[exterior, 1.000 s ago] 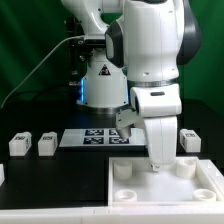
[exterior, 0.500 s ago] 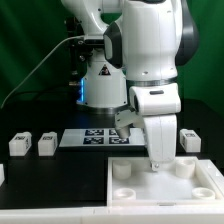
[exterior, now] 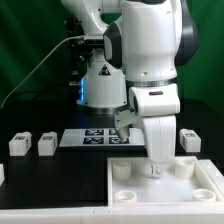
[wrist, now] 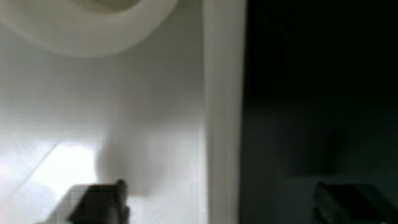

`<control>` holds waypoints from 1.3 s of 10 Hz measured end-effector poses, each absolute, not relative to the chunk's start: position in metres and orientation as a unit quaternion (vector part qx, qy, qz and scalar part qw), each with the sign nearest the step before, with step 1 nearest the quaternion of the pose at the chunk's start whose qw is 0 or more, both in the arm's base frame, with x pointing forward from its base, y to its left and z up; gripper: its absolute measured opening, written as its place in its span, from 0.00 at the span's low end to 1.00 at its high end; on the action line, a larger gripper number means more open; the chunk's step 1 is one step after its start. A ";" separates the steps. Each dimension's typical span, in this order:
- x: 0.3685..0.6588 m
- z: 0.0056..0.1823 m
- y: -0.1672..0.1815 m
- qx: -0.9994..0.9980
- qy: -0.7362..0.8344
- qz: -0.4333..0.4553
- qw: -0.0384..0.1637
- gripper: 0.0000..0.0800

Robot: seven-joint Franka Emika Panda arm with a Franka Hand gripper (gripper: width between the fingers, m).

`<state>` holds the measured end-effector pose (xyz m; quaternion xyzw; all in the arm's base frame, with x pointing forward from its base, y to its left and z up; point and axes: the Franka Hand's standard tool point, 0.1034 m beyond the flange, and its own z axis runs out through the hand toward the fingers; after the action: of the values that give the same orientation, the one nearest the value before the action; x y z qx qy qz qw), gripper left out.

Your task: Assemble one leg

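Three legs, small white blocks with marker tags, stand on the black table: two at the exterior view's left (exterior: pixel 20 143) (exterior: pixel 47 145) and one at its right (exterior: pixel 189 139). My gripper (exterior: pixel 155 171) points down at the far edge of the large flat white square piece (exterior: pixel 150 195), between two of its round corner sockets (exterior: pixel 122 171) (exterior: pixel 184 166). In the wrist view the gripper (wrist: pixel 222 205) is partly open. One fingertip (wrist: pixel 98 203) is over the white piece and the other (wrist: pixel 356 203) over the dark table, so the jaws straddle the piece's edge (wrist: pixel 222 100). It holds nothing.
The marker board (exterior: pixel 95 138) lies flat behind the white piece. The robot base (exterior: pixel 100 85) stands behind it. A white object shows at the left edge (exterior: pixel 2 175). A socket rim shows in the wrist view (wrist: pixel 107 25).
The gripper has opened partway at the white piece's far edge. Nothing else has moved.
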<state>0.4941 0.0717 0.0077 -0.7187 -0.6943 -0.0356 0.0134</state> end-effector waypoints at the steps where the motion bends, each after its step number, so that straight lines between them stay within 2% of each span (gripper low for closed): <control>1: 0.494 0.008 0.072 -0.719 -0.694 -0.036 0.013 0.77; 4: 0.494 0.007 0.071 -0.719 -0.694 -0.035 0.014 0.81; 8: 0.494 0.008 0.071 -0.720 -0.693 -0.035 0.013 0.81; 10: 0.492 0.026 0.073 -0.750 -0.661 -0.037 0.009 0.81; 13: 0.465 0.049 0.103 -0.826 -0.563 -0.036 0.010 0.81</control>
<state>0.4650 0.1031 0.0488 -0.8257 -0.5629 -0.0362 0.0102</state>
